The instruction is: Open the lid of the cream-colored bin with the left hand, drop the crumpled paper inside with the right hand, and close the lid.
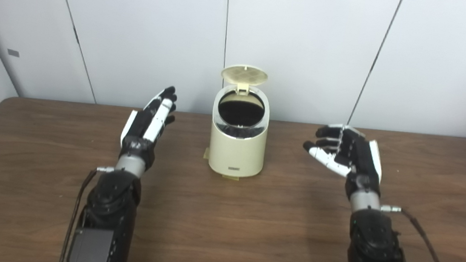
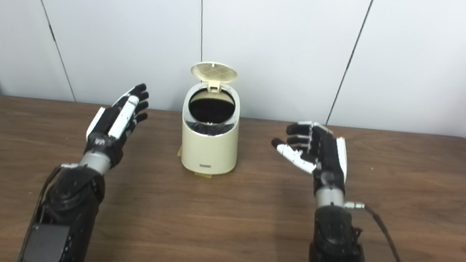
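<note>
While the cream-colored bin (image 1: 237, 148) is standing upright on the brown wooden table (image 1: 223, 233), near its far edge and midway between the two arms, its round lid (image 1: 245, 75) is tilting up and back on the rear hinge, showing its ribbed underside; the mouth below is lying open, ringed by a shiny rim, and the inside is looking dark, so whether any crumpled paper is lying in it cannot be told; no paper is showing on the table or in either hand. The left hand (image 1: 151, 121) is hovering to the left of the bin, clearly apart from it, palm turning inward toward the bin, its fingers (image 1: 162, 113) stretching forward and nearly straight, spread open and gripping nothing; the right hand (image 2: 316, 150) is hovering to the right of the bin, also apart from it, palm facing the bin, its fingers (image 2: 298, 137) curling loosely toward it but staying parted, holding nothing. Both forearms are reaching in from the near edge; grey-white wall panels (image 1: 309, 48) are standing behind the table.
</note>
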